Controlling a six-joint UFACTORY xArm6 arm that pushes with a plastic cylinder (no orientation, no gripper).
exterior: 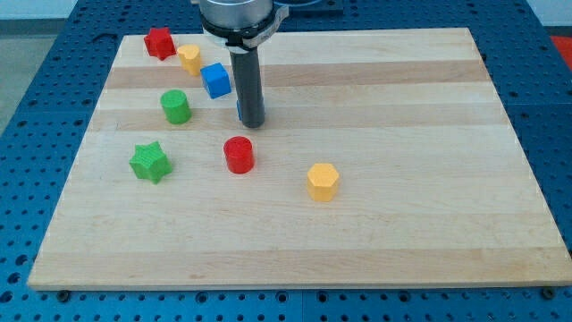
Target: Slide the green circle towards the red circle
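Note:
The green circle (175, 106) stands on the wooden board at the view's left. The red circle (239, 154) stands lower and to its right, near the board's middle. My tip (252, 122) rests on the board above the red circle and slightly to its right, apart from it. The tip is well to the right of the green circle and touches no block.
A blue cube (215, 80) sits just left of the rod. A yellow block (189, 59) and a red block (159, 42) lie at the top left. A green star (149, 162) is at the left, a yellow hexagon (323, 181) lower right of the middle.

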